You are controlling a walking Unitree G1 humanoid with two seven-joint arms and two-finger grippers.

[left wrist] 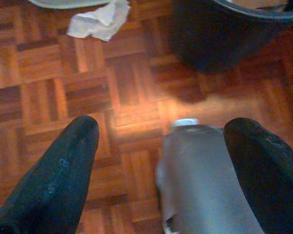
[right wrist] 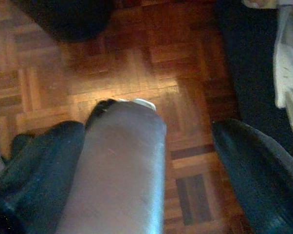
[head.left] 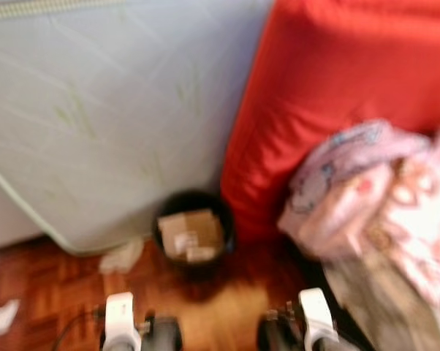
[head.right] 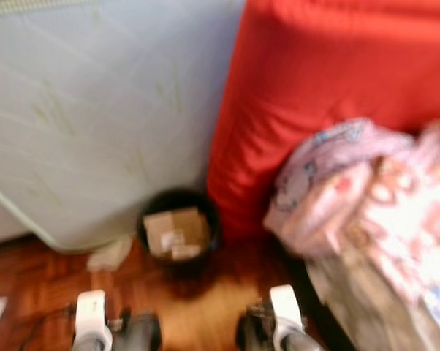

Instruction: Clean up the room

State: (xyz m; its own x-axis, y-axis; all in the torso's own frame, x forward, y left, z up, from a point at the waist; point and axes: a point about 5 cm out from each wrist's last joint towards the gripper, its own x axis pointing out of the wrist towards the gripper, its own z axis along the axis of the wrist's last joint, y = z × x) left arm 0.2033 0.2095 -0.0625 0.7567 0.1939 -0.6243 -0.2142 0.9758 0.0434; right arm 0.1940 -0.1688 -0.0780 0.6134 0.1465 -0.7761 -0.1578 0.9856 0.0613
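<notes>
The left gripper [left wrist: 161, 146] hangs low over the parquet floor [left wrist: 49, 73], its two black fingers [left wrist: 59, 175] spread apart with nothing between them but floor and a silver part of the robot below. The right gripper [right wrist: 146, 161] hangs the same way, fingers [right wrist: 258, 170] apart and holding nothing, a silver limb of the robot showing between them.

Ahead of the left fingers lies a crumpled white paper [left wrist: 100, 19] on the floor, and beside it, further toward the right gripper, stands a black waste bin [head.left: 193, 230] with pieces of cardboard [head.left: 191, 232] inside. The bin stands ahead of both grippers, roughly midway between them. Another white scrap [head.left: 1, 316] lies on the floor well out to the left of the left fingers.

Behind the bin a pale blue mattress [head.left: 110, 110] leans upright, and next to it a red mattress [head.left: 337, 88]. To the right of the right fingers lies a heap of pink patterned bedding [head.left: 373, 197]. The head views are blurred.
</notes>
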